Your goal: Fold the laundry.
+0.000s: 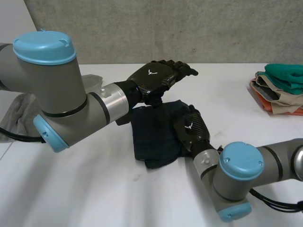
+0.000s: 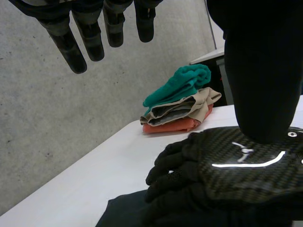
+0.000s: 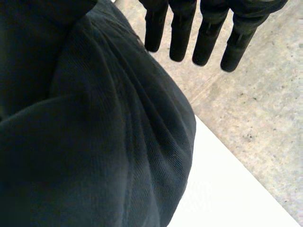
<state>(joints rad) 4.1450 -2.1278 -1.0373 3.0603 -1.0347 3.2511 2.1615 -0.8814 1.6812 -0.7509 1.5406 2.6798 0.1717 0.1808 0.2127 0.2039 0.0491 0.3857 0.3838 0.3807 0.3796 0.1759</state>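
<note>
Dark cloth point(image 1: 151, 137): centre frame, folded on the table point(image 1: 94, 189) | I judge it soft, light, limp; grip an edge corner | left hand point(image 1: 158, 78): raised above its far edge, fingers straight, empty | right hand point(image 1: 191, 128): flat on its right side, fingers straight

Left hand point(image 1: 158, 79): fingers hang straight in the air, gap to the thumb is free. Just below its thumb the right hand point(image 1: 191, 128) lies flat on the dark cloth point(image 1: 151, 137), so straight down is blocked. Past the left fingertips the table point(image 1: 222, 90) is bare up to the stack of folded clothes point(image 1: 279, 90). Past the right fingertips: cloth edge, table edge, then concrete point(image 3: 255, 109). The grey cloth point(image 1: 21, 113) sits behind the left arm, well apart from both hands' fingers.
</note>
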